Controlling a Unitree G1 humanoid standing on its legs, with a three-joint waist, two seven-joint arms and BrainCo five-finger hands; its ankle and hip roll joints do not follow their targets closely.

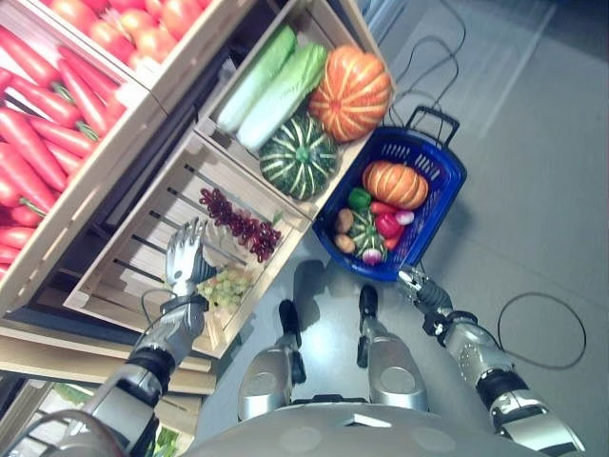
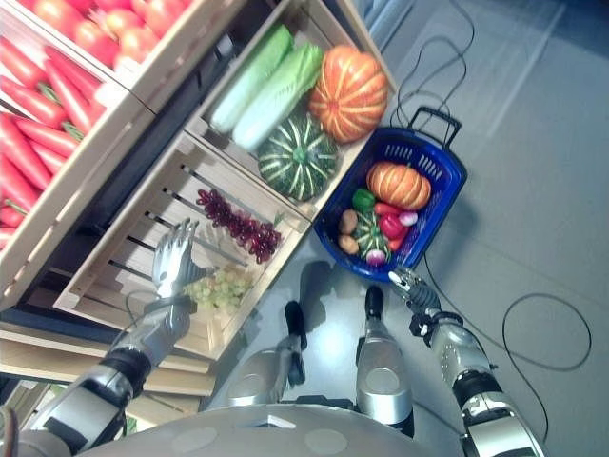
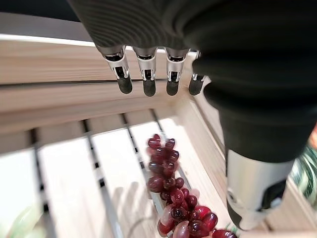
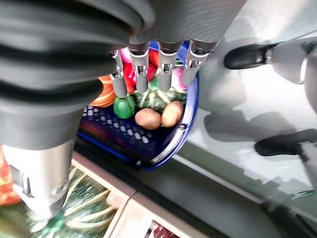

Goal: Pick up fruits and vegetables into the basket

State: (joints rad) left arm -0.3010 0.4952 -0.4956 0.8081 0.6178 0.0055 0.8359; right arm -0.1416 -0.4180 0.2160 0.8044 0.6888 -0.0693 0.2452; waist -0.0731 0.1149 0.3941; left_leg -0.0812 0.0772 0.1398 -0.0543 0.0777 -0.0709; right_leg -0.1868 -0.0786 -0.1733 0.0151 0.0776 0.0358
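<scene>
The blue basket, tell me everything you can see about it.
The blue basket is a plastic shopping basket with perforated walls and a black handle raised at its far end. It stands upright on the grey floor, touching the corner of the wooden crate that holds the squashes. Inside lie a small orange pumpkin, a green pepper, two potatoes, a little striped green squash and some red produce. The right hand hovers open near its closest rim.

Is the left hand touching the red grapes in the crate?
Apart. The left wrist view shows the left hand open above bare slats, a clear gap from the red grapes.
</scene>
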